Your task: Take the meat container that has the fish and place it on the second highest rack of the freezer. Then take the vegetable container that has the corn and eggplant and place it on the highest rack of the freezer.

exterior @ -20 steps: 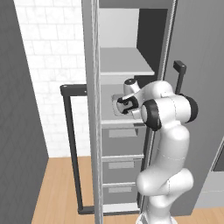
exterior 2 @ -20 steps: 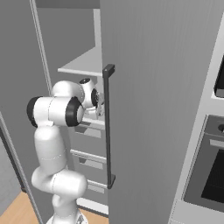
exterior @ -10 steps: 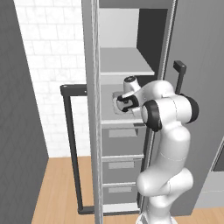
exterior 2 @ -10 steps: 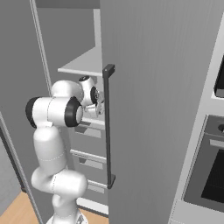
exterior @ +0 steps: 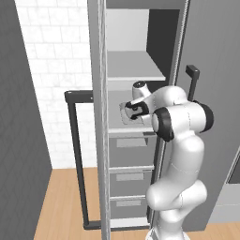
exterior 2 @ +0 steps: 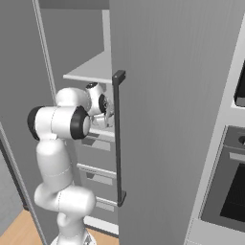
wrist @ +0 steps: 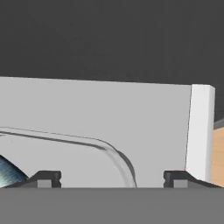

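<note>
meat container (exterior: 127, 114) on second highest rack (exterior: 117, 131) | arm reaching into freezer (exterior: 140, 56) | pincer (wrist: 113, 178) released, straddling rim

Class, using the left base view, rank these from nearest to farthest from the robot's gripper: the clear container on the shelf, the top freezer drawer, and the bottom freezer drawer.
1. The container, right at the gripper, on the second shelf.
2. The top drawer, just below that shelf.
3. The bottom drawer, lowest, near the floor.
</note>
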Available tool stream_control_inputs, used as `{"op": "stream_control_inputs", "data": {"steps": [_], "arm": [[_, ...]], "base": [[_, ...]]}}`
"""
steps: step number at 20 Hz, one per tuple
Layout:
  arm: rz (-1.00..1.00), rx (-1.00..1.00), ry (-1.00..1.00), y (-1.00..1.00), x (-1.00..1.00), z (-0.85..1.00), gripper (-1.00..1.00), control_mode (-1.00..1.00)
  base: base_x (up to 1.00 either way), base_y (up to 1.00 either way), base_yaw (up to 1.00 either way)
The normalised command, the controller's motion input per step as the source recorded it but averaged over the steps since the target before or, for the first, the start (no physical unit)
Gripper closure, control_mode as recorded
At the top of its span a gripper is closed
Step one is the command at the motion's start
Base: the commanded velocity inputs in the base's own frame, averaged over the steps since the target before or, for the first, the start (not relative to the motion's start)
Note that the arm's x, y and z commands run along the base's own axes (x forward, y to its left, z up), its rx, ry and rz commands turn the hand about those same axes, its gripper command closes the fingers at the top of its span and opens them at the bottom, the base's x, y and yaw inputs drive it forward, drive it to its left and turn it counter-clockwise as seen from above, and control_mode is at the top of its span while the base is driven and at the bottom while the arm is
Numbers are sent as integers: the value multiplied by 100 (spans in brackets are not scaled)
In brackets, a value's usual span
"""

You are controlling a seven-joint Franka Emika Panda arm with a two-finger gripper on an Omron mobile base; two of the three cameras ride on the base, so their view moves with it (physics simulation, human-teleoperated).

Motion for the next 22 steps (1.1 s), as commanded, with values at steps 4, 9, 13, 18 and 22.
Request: {"op": "stream_control_inputs", "data": {"steps": [4, 9, 13, 18, 22], "arm": [[14, 0, -15, 0, -61, 0, -100, -100], [14, 0, -17, 0, -66, 2, -100, -100], [8, 0, -20, -4, -43, 38, -100, -100], [5, 0, -19, -5, -46, 70, -100, -100], [2, -8, -7, 0, -38, 99, -100, -100]], "base": [[0, 0, 0], [0, 0, 0], [0, 0, 0], [0, 0, 0], [0, 0, 0]]}}
